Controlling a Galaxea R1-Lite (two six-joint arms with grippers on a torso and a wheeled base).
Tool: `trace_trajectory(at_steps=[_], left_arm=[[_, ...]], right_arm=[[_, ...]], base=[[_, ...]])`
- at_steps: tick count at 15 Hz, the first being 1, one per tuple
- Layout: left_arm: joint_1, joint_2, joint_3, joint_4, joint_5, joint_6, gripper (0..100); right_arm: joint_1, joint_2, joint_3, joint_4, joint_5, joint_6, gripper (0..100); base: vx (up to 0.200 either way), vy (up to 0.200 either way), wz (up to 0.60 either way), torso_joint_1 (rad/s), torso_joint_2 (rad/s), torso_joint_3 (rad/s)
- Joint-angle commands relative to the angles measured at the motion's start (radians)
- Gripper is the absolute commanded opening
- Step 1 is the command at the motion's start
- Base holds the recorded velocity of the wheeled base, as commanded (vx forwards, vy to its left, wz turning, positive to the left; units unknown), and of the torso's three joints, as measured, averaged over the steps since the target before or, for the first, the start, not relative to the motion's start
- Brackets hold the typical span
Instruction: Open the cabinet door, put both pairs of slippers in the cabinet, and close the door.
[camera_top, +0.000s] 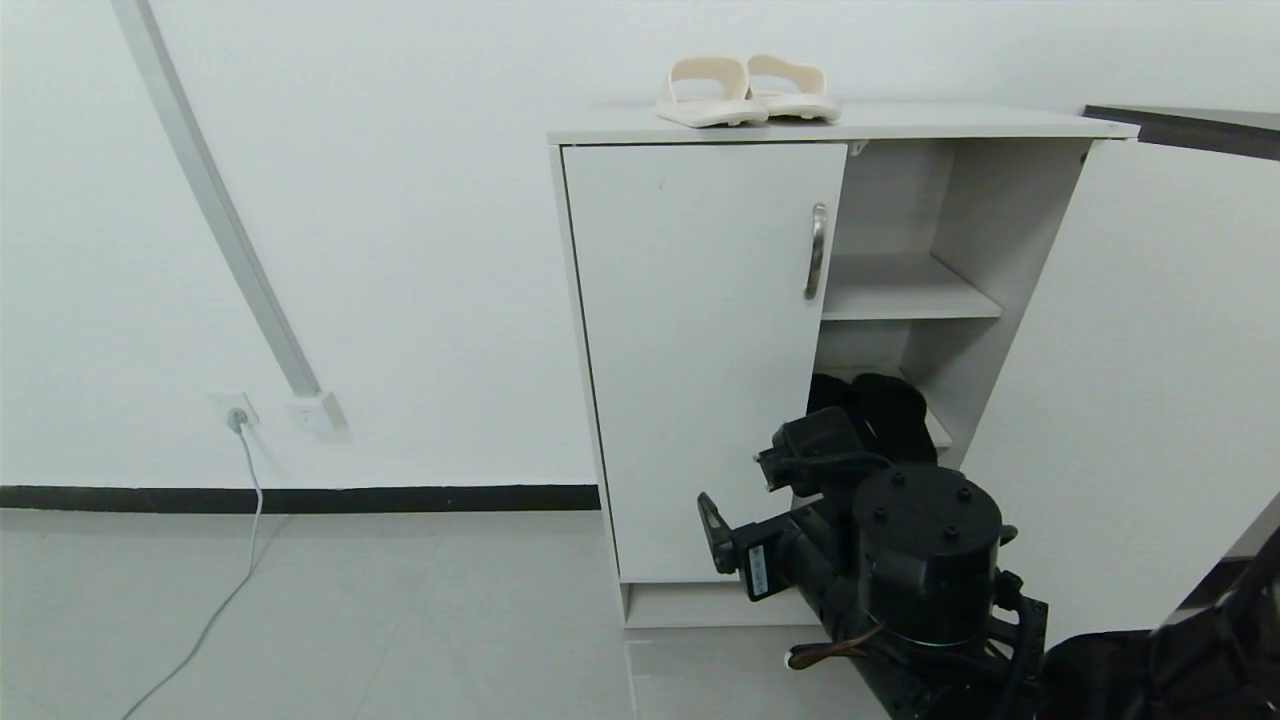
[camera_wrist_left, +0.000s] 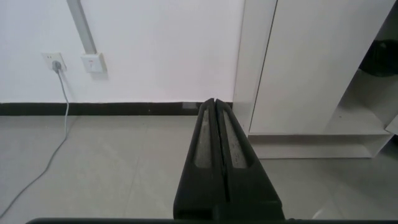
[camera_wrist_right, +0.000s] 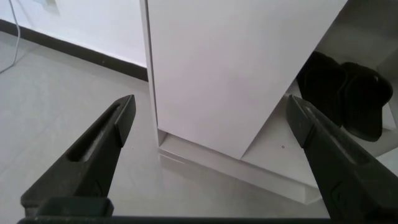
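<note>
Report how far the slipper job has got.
Done: right cabinet door stands open, black slippers sit low inside. In hand: nothing; right gripper is open and empty, left gripper shut. Left: beige slippers on the cabinet top go in, then shut the door.

I see the cabinet with its left door shut and its right door swung wide open. A cream pair of slippers sits on its top; a black pair lies inside on the lower shelf.
</note>
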Motion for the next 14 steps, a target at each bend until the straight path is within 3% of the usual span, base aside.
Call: trace_trajectory(at_steps=[1, 7, 14], left_arm=[[0.0, 0.001, 0.0, -0.001, 0.0, 0.0, 0], [0.002, 0.001, 0.0, -0.001, 0.0, 0.0, 0], [0.0, 0.001, 0.0, -0.001, 0.0, 0.0, 0]], right_arm=[[0.001, 0.002, 0.003, -0.002, 0.0, 0.0, 100], [0.001, 0.0, 0.003, -0.002, 0.0, 0.0, 100], [0.001, 0.0, 0.006, -0.002, 0.0, -0.002, 100]], base=[[0.0, 0.0, 0.0, 0.002, -0.2, -0.212], [0.0, 0.0, 0.0, 0.032, -0.38, -0.348], [0.0, 0.0, 0.0, 0.127, -0.47, -0.341]])
